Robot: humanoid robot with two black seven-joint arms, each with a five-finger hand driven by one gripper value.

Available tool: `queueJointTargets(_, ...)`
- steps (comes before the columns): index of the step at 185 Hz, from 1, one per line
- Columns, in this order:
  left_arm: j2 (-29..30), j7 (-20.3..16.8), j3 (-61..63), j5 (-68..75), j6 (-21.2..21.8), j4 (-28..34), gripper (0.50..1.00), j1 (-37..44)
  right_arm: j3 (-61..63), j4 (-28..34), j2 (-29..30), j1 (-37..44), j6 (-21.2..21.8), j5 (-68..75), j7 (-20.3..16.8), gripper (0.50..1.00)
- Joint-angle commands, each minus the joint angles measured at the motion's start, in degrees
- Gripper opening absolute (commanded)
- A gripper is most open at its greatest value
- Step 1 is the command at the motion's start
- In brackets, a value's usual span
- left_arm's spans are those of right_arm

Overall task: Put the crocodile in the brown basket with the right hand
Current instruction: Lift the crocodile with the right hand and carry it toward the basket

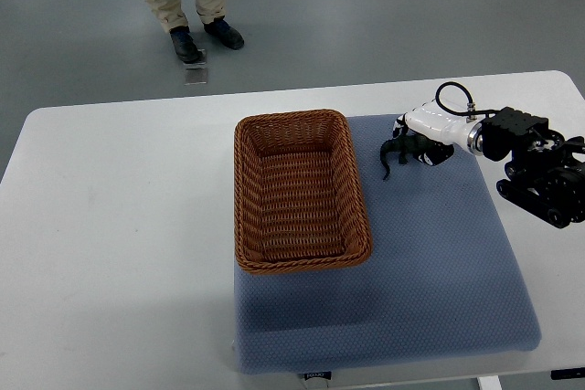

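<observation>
Top view: right hand (416,141) grips the dark green crocodile (394,153) just right of the brown basket (302,191), over the blue mat (439,253) on the white worktop (119,226).

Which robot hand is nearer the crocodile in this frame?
Right. The right hand is on the crocodile, fingers closed around it, on the blue mat just right of the brown basket. The left hand is out of view, so only the right can be judged.
</observation>
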Motion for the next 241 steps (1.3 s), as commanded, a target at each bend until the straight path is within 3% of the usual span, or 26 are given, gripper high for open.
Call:
queueJointTargets(1, 0.00, -0.01, 0.00, -0.01, 0.00, 0.00, 1.000, 0.00, 0.00, -0.07, 0.05, -0.09, 0.01, -0.02, 0.00, 0.650)
queueJointTargets(17, 0.00, -0.01, 0.00, -0.01, 0.00, 0.00, 1.000, 0.00, 0.00, -0.25, 0.05, -0.09, 0.01, -0.02, -0.08, 0.596)
queueJointTargets(31, 0.00, -0.01, 0.00, -0.01, 0.00, 0.00, 1.000, 0.00, 0.00, -0.42, 0.05, -0.09, 0.01, -0.02, -0.61, 0.500)
queueJointTargets(169, 0.00, -0.01, 0.00, -0.01, 0.00, 0.00, 1.000, 0.00, 1.23, -0.86, -1.44, 1.23, -4.12, 1.21, -0.17, 0.500)
queueJointTargets(241, 0.00, -0.01, 0.00, -0.01, 0.00, 0.00, 1.000, 0.00, 1.23, 11.53, -2.41, 8.00, -6.23, 1.38, 0.79, 0.500)
